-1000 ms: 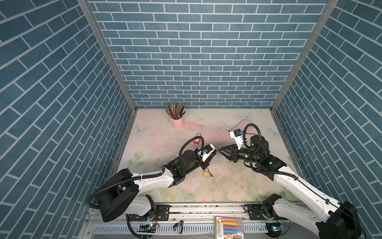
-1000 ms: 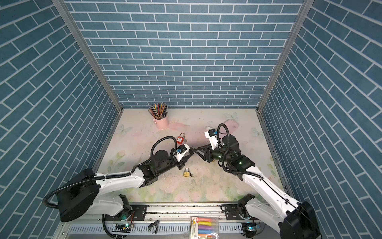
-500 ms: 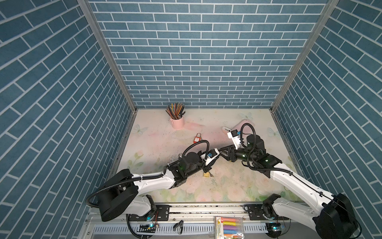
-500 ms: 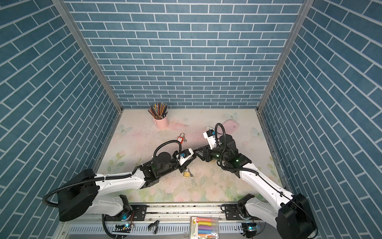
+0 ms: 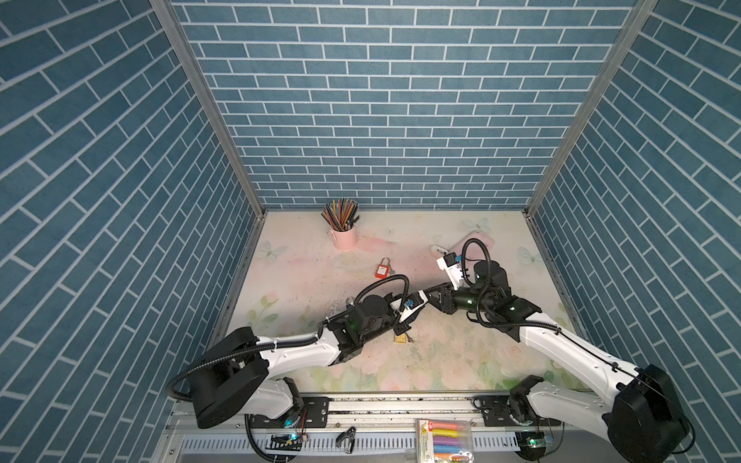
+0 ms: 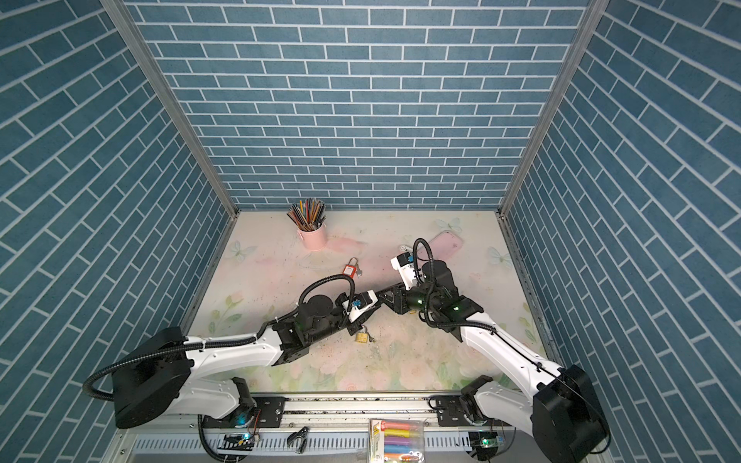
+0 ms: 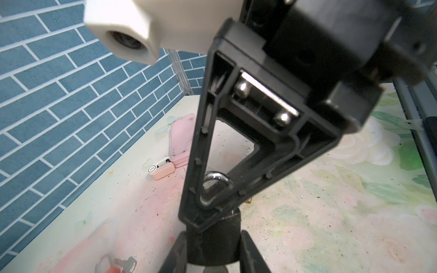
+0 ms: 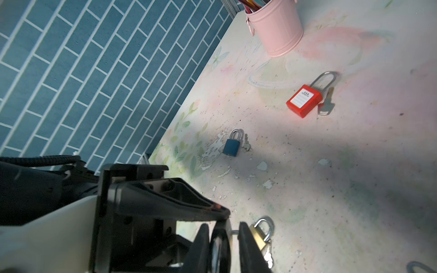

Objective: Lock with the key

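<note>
**Top views:** Over the last second both arms sank and drew together. The right gripper [image 5: 426, 296] tip now meets the wrist end of the left arm [image 5: 298, 354], well above the brass lock [image 5: 401, 338]. The red lock [image 5: 383, 269] lies fully uncovered. Judged: key grasp starting, turn not made.

**Left wrist:** Left gripper [image 7: 212, 234] is clamped on the black lock [image 7: 212, 248]. Its shackle [image 7: 218, 180] shows behind a right finger [image 7: 197, 146].

**Right wrist:** Right jaws are narrow, flanking a dark disc, likely that lock. Whether they pinch, cannot tell. A silver stub [image 8: 234, 232] there may be the key.

**Room:** Open mat [image 5: 461, 352] on the right arm's side. The brass lock is well below the right jaws. The blue lock [image 8: 233, 145] and cup [image 8: 275, 28] are well apart, and the walls are far.
</note>
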`<act>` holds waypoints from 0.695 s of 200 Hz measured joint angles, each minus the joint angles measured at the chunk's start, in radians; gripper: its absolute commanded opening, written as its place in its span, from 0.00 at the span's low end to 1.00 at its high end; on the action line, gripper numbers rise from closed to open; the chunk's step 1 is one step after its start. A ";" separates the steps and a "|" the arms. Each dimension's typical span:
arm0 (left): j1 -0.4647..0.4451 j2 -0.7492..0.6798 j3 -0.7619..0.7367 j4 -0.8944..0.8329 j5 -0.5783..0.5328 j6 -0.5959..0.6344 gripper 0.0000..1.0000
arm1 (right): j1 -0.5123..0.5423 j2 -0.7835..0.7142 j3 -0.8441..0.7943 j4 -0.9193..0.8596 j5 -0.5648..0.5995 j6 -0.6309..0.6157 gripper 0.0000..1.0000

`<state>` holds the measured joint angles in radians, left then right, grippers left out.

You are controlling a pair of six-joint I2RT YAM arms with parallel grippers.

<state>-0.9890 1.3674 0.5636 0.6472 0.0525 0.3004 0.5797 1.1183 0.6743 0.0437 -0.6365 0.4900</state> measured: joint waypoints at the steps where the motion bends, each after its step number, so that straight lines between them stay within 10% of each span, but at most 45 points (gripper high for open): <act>1: 0.000 0.000 0.000 0.000 0.000 0.000 0.04 | 0.000 0.000 0.000 0.000 0.001 0.002 0.15; 139: 0.000 0.002 0.014 -0.021 -0.023 -0.004 0.38 | -0.011 0.008 0.000 0.045 -0.023 0.000 0.00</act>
<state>-0.9890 1.3689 0.5777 0.6266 0.0299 0.2966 0.5682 1.1259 0.6743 0.0887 -0.6590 0.4900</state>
